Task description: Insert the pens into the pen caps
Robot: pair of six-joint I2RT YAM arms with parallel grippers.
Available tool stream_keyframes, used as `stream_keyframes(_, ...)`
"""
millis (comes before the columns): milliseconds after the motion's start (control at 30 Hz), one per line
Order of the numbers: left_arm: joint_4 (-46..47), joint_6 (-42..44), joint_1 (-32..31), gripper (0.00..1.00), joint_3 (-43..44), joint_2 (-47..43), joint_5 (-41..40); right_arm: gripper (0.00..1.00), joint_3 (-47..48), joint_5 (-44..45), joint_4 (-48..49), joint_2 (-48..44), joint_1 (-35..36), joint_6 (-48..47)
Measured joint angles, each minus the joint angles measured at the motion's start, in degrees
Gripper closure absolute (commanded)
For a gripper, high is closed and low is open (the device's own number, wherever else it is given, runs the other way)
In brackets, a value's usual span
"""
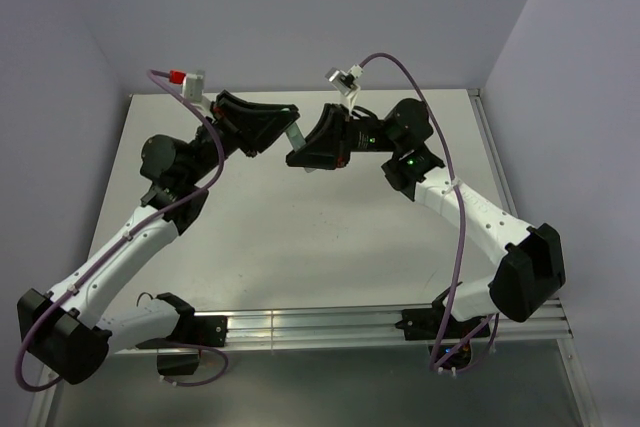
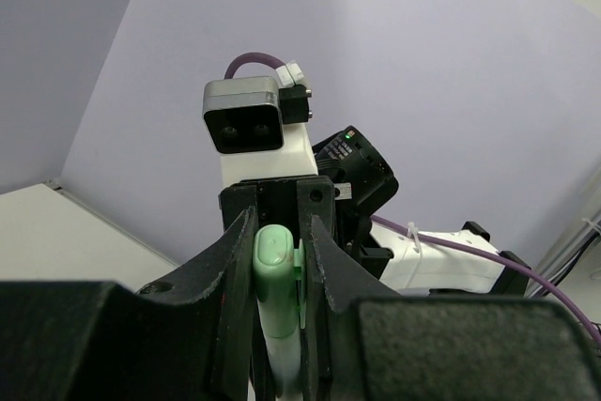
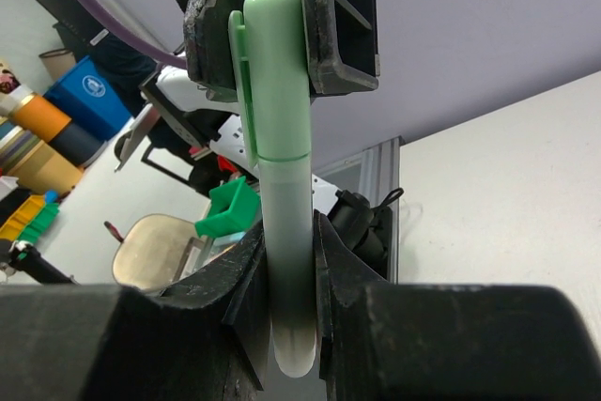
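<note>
Nearest: right gripper (image 3: 289, 237) pinched tight on mint-green pen (image 3: 285, 204) barrel. Opposite, left gripper (image 3: 274, 44) closed on green cap (image 3: 272, 72), coaxial for pushing together. Held in air near far edge of table (image 1: 300, 237), mid-width. Looks seated to the seam; probably ready for release.

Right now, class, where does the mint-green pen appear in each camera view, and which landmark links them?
Top external: mint-green pen, upper centre, a small pale sliver.
Left wrist: lower centre, green end up.
Right wrist: centre, upright.
Shared landmark: the white table.
</note>
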Motion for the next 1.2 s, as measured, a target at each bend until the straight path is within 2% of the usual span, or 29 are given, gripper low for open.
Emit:
stream_keyframes(700, -1.9, 5.7, -4.6, 1.0, -1.0, -2.4, -7.9, 1.0, 2.5, -4.1, 0.0, 0.7, -0.8, 2.2)
stream_keyframes(1200, -0.9, 5.7, -6.1, 1.0, -3.3, -3.1, -11.6, 1.0, 2.5, -5.8, -1.9, 0.8, -1.7, 2.9)
